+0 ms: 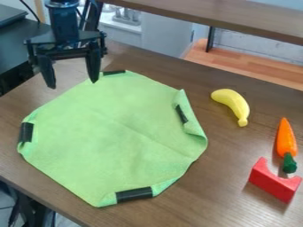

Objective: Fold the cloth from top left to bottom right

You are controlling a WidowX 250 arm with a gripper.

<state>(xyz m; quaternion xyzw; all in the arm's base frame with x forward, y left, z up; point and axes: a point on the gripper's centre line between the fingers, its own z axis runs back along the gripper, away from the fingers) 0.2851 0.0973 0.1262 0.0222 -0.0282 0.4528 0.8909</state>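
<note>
Cloth [124, 137], green and limp, lies spread over the brown table [219, 195], its near corner close to the table's near left edge. A black strip [134, 194] binds that near side, where a little of the rim turns up; another strip [26, 132] sits on the left side, where the rim also curls. The main span lies flat, with only faint creases running across the middle, so the fold from top left to bottom right looks unstarted: the pinch, the lift, the carry across and the laying down all seem left to do. Along the right side the margin rolls inward around a third strip [181, 114]; this looks like a small curl, not the fold asked for. A fourth strip [114, 72] marks the far corner.

As for room, the red block [274, 179] stands to the right, well apart from the cloth, with the carrot [286, 139] just beyond it and the banana [234, 104] farther back, nearer the cloth's rolled side. A gap runs between these and the cloth, so a fold kept within its outline should miss them. At the far left the gripper [72, 83] hangs by the cloth's upper left rim, jaws apart with nothing between them. Beyond, a raised wooden board [231, 17] crosses behind the table.
</note>
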